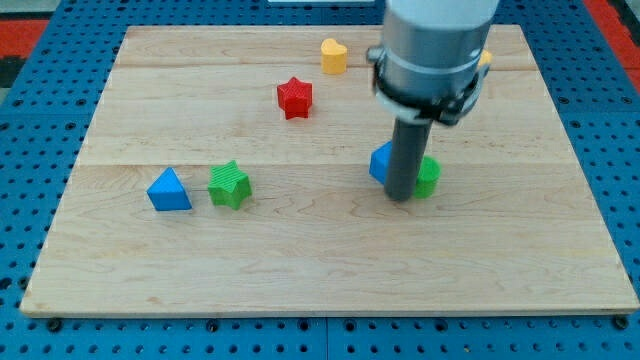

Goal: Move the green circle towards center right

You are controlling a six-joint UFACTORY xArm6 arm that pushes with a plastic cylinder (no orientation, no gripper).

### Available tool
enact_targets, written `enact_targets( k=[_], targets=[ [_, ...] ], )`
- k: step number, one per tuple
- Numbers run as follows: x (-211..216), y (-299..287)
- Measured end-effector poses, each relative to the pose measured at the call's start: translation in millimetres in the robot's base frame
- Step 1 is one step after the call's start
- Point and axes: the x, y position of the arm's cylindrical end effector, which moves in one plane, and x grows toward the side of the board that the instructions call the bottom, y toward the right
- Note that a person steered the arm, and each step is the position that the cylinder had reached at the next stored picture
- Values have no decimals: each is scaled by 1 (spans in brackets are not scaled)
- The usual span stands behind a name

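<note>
The green circle (429, 176) lies right of the board's middle, partly hidden behind my rod. My tip (400, 197) rests on the board at the circle's left edge, touching or nearly touching it. A blue block (379, 162), shape unclear, sits just left of the rod, partly hidden by it.
A red star (294, 97) and a yellow heart (333, 55) lie toward the view's top. A green star (229, 185) and a blue triangle (168, 190) sit at the view's left. A yellow block (485, 59) peeks out behind the arm. The wooden board (330, 270) lies on a blue pegboard.
</note>
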Motion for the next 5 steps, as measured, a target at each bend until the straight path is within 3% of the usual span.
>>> enact_targets(
  k=[1,3,4,5],
  targets=[
    [-36,77],
    [-21,68],
    [-23,117],
    [-62,108]
  ],
)
